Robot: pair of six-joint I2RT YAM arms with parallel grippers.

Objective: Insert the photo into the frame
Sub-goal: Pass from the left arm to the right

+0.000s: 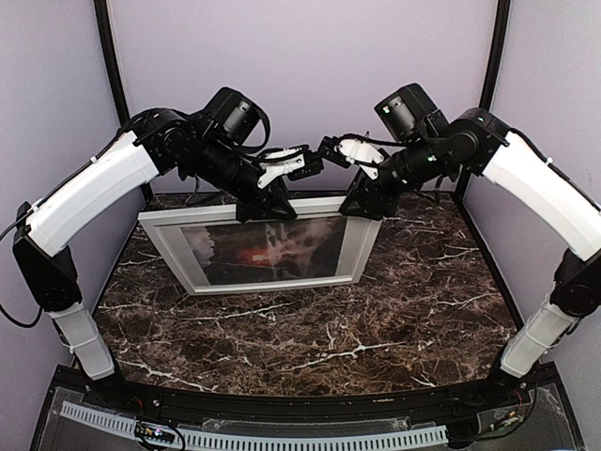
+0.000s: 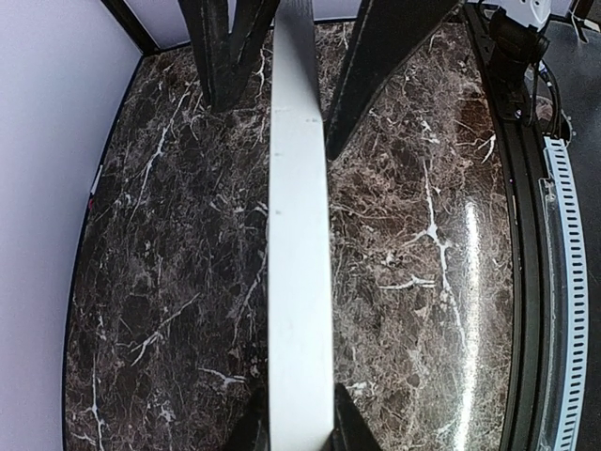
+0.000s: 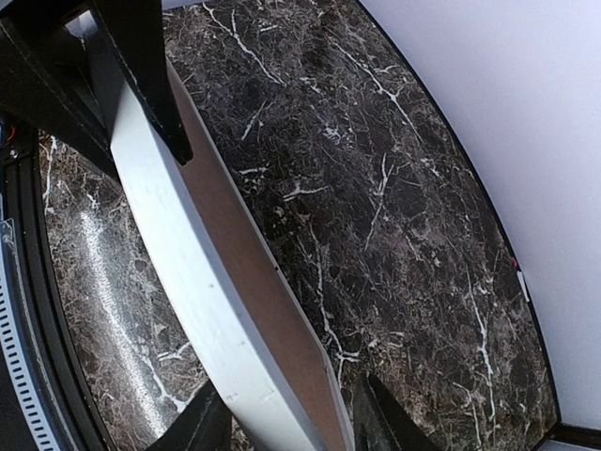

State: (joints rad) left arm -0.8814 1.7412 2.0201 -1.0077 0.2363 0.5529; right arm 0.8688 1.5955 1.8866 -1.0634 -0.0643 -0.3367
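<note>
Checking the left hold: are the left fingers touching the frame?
Touching. In the left wrist view the white edge of the frame runs between the left fingers, each tip pressed against it.

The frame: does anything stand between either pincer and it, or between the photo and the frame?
Nothing visible does. The left pincer and the right pincer both straddle the top edge of the frame, and the photo already shows inside its white border.

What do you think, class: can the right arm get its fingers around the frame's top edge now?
Probably yes: the right fingers sit either side of the frame at its top edge, nothing blocking them.
</note>
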